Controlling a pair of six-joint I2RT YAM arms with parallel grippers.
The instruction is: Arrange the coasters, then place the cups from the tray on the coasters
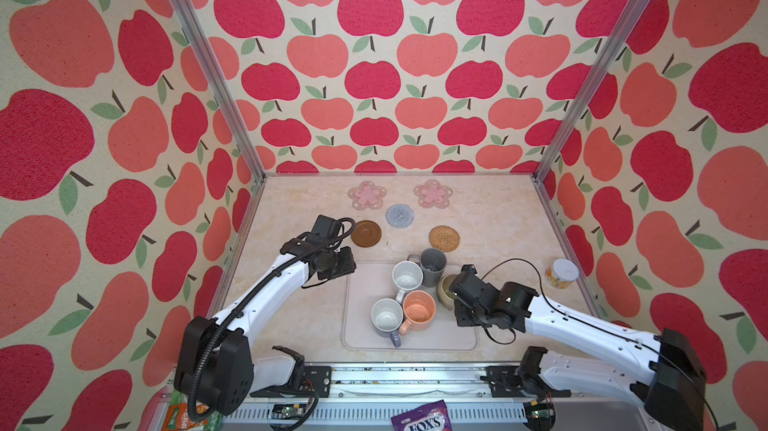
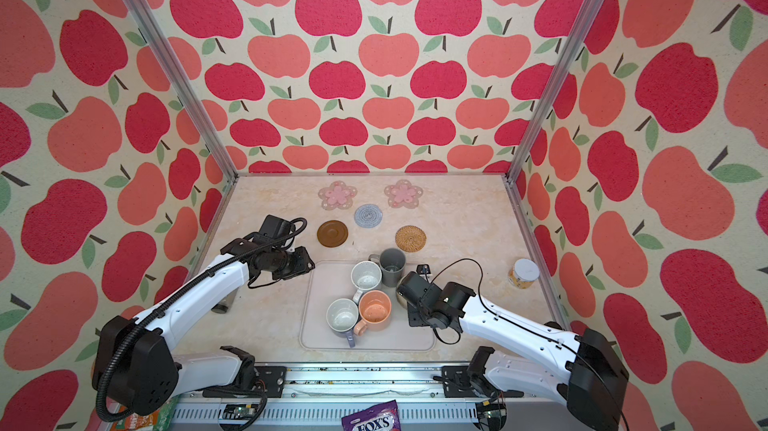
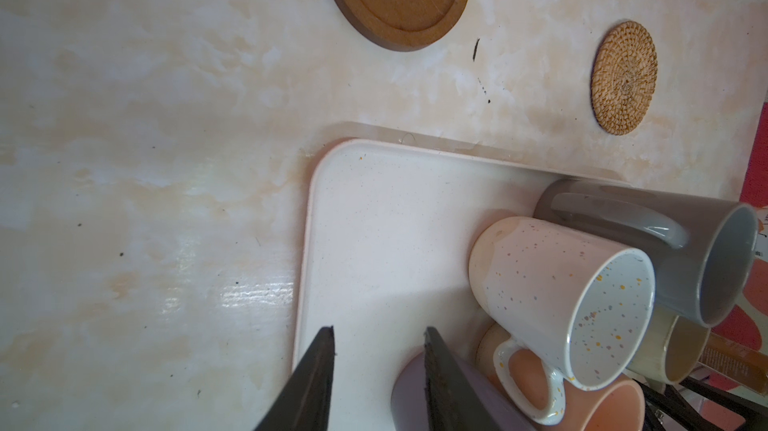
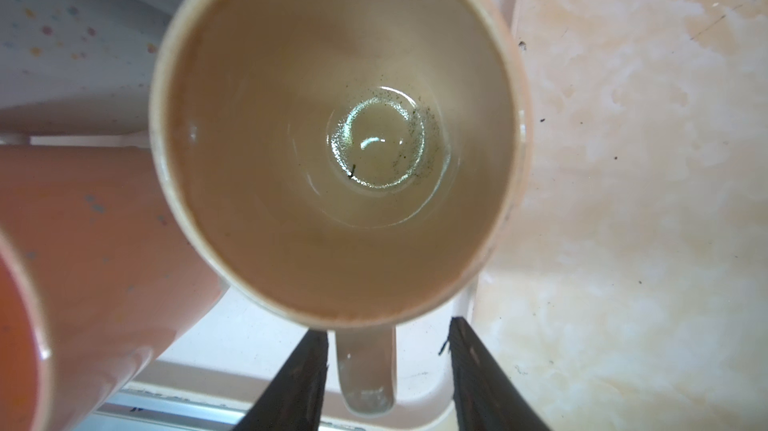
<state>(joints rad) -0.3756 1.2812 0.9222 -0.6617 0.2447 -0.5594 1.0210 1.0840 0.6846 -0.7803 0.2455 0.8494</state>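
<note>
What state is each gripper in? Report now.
Left gripper: open, empty, over the tray.
Right gripper: open around the handle of the beige mug, not clamped.

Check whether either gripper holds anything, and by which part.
Nothing is gripped yet. The right gripper straddles the handle of the beige mug, jaws not closed on it; the left gripper is empty.

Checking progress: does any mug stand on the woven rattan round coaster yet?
No, the woven rattan round coaster lies bare.
</note>
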